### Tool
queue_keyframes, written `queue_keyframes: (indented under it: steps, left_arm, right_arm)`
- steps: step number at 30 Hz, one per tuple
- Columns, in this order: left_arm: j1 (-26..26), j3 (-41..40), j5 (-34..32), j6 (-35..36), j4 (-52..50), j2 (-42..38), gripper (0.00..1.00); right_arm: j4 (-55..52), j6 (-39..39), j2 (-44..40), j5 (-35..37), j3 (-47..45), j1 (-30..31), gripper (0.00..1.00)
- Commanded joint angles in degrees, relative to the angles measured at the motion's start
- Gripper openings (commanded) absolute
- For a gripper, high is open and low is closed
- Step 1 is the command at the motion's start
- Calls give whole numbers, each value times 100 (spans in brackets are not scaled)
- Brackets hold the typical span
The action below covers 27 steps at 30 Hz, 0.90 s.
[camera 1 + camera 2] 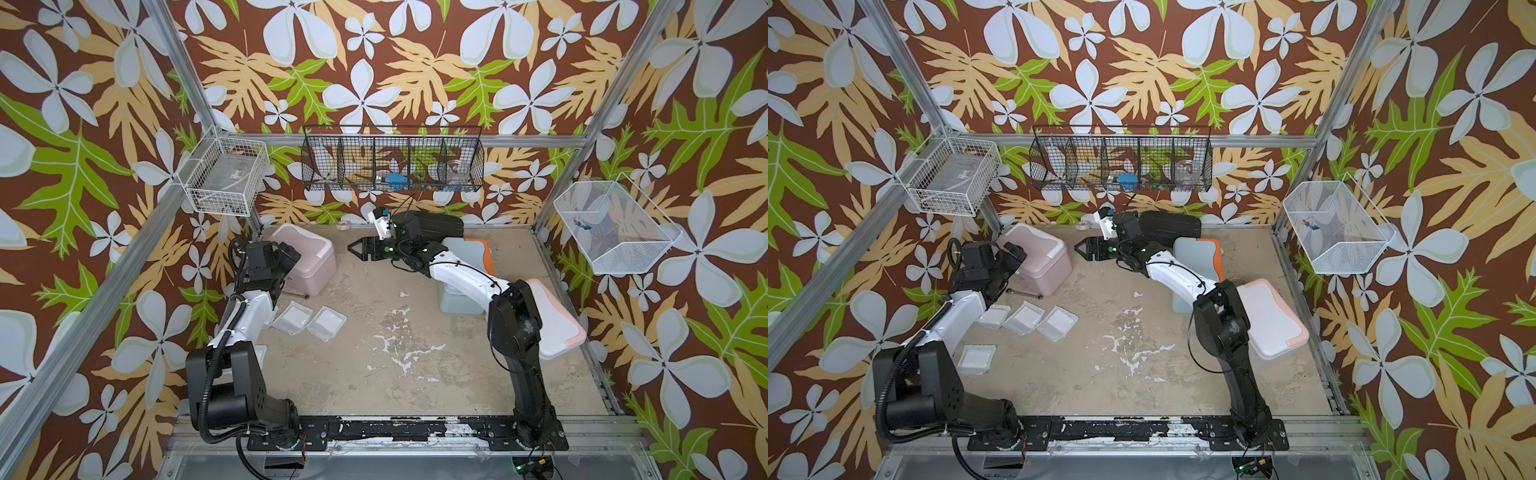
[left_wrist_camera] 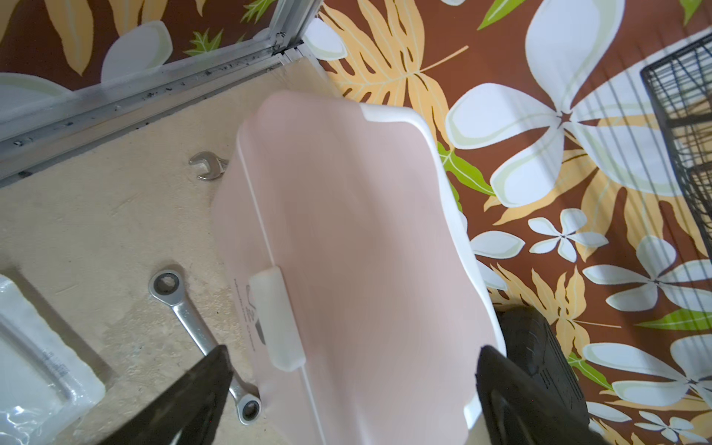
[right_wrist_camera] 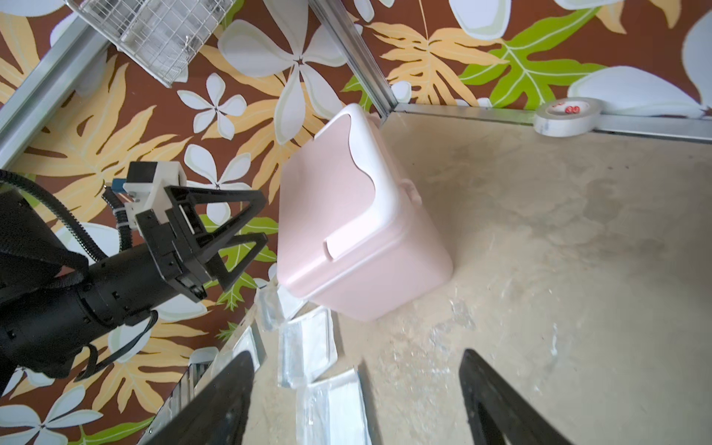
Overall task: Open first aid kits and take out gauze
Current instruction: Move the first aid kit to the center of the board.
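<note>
Pink kit (image 1: 312,261) seemingly shut; gauze packets (image 1: 326,323) outside

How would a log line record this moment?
left gripper: open, beside shut pink kit | right gripper: open, empty | gauze packets: on table

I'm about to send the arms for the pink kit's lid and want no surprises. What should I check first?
1. Left gripper open and empty: ok, jaws spread beside the pink kit.
2. Right gripper open and empty: ok, it hangs above bare table.
3. Lid shut, latch in view of the left wrist camera: ok.
4. Table at the kit's base free: not ok, a wrench lies there.
5. Gauze packets apart from both grippers: ok, flat on the table.
6. Gauze inside the kit: cannot tell, the lid hides it.
</note>
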Motion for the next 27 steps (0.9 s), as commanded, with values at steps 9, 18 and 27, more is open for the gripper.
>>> queue_keyframes:
  steps: [9,18,27]
  left_arm:
    - [542,688,671,44,136,709,100]
    - [774,1414,1394,298,-194,1496,100]
    - [544,1765,2045,562,-301,2004,99]
  right_arm:
    - [766,881,2448,-362,2954,-13,82]
    - [2202,1799,3368,-357,3441,8,83]
    - [2348,1733,3509,-267,3526,27,86]
